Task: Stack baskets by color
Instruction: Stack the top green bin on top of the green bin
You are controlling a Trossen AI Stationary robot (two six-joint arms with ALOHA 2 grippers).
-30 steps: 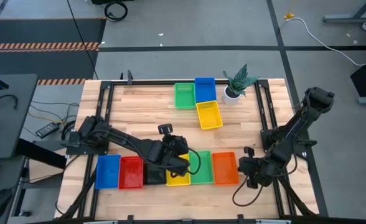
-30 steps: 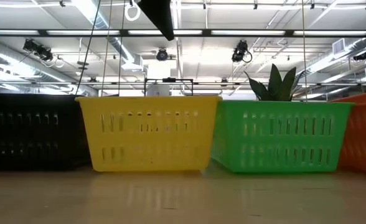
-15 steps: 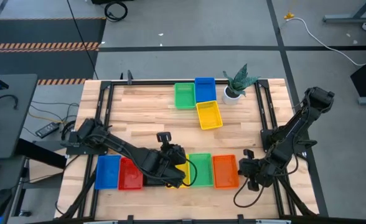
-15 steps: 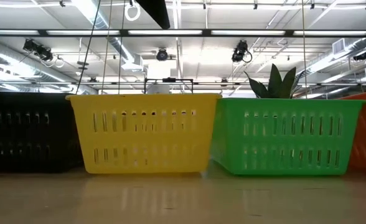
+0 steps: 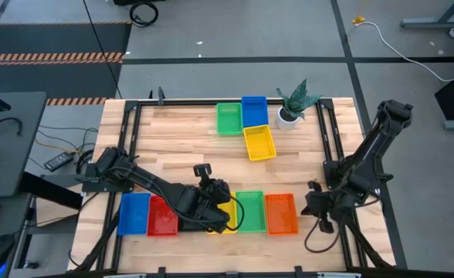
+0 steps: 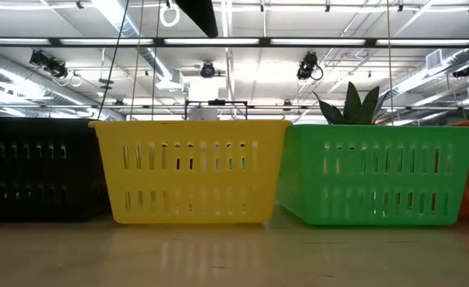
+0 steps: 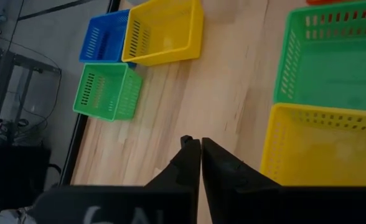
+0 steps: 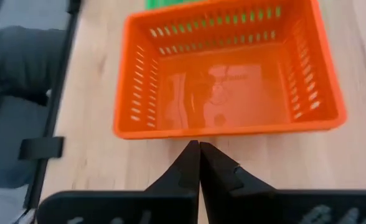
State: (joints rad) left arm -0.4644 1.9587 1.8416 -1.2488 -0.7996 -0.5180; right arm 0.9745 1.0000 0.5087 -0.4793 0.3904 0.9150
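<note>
Six baskets stand in a row by the near edge: blue (image 5: 134, 212), red (image 5: 161, 216), black (image 6: 35, 167), yellow (image 5: 227, 218), green (image 5: 250, 211) and orange (image 5: 281, 213). Toward the far edge stand a green basket (image 5: 228, 118), a blue one (image 5: 254, 110) and a yellow one (image 5: 259, 143). My left gripper (image 7: 200, 144) is shut over bare wood beside the near yellow basket (image 7: 323, 146), its arm covering the black basket in the high view. My right gripper (image 8: 198, 147) is shut just short of the orange basket's (image 8: 226, 74) right wall.
A potted plant (image 5: 295, 104) stands at the far right beside the blue basket. Black rails (image 5: 331, 147) run along the table's left and right sides. Bare wood (image 5: 181, 147) lies across the middle between the two groups of baskets.
My left gripper has moved slightly toward the near edge. My right gripper has drawn back from the orange basket toward the right edge and risen a little. The yellow and green baskets have slid slightly toward the near edge.
</note>
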